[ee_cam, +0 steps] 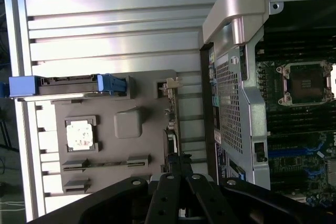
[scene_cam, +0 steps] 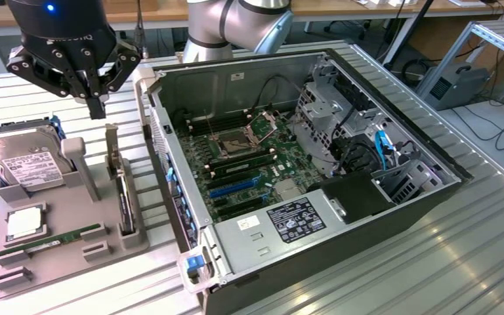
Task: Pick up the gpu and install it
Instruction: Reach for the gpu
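Observation:
The gpu stands on edge in a slot of the grey holder tray, its silver end bracket pointing up at the far end. In the wrist view the gpu shows edge-on, just ahead of the fingertips. My gripper hangs in the air above the bracket end of the card, shut, with nothing between its fingers. The black fingers meet at a point over the card's line. The open computer case lies beside the tray, its motherboard with blue slots exposed.
On the tray also sit a silver hard drive in blue rails, a processor chip and a thin RAM stick. The case wall rises close beside the card. A ribbed metal table carries everything.

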